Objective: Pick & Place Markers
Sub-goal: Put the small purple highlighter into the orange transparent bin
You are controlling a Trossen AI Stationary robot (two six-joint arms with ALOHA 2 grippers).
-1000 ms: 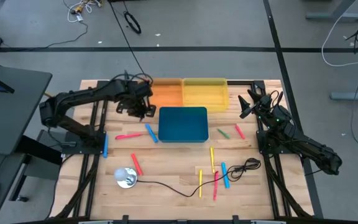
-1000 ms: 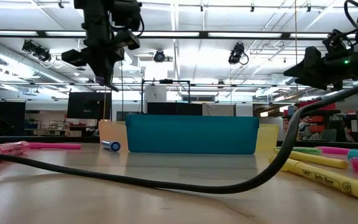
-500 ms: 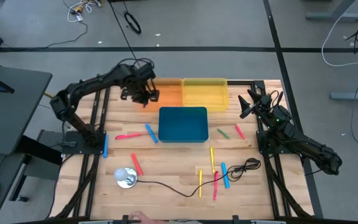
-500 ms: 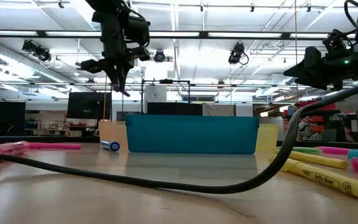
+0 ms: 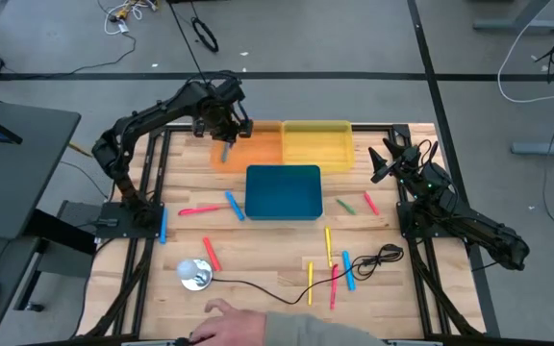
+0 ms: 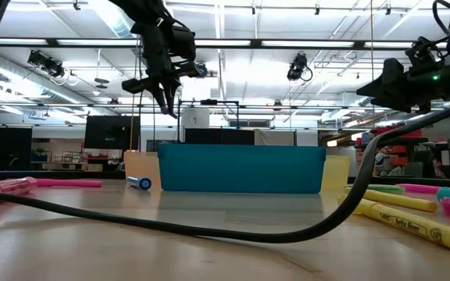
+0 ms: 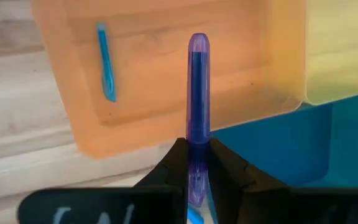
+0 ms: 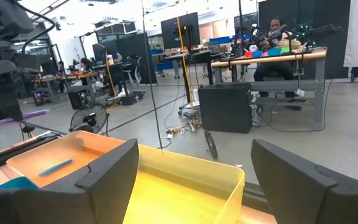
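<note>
My left gripper (image 5: 225,133) hangs over the orange bin (image 5: 258,146), shut on a purple marker (image 7: 197,81); the low view shows it high above the table (image 6: 162,87). One blue marker (image 7: 106,62) lies flat on the orange bin's floor. Several more markers lie on the table: pink (image 5: 198,210), blue (image 5: 234,205), green (image 5: 346,206), yellow (image 5: 328,245), and others. My right gripper (image 5: 383,163) waits open near the table's right edge, beside the yellow bin (image 5: 317,144). My left gripper pinches the purple marker between its two fingers (image 7: 174,163) near one end (image 7: 197,142). The marker lies crosswise to the fingers and sticks out well to one side, its rounded free end (image 7: 197,42) pointing out level above the orange bin. It is lifted clear.
A blue bin (image 5: 283,192) sits in front of the orange and yellow bins. A black cable (image 5: 287,293) snakes across the near half among the markers, from a silver round object (image 5: 195,274). A person's hand (image 5: 229,322) reaches in at the near edge.
My left gripper has moved up and toward the far edge and the right, from beside the blue bin's left corner to over the orange bin, carrying the purple marker. A person's hand has come in at the near edge.
</note>
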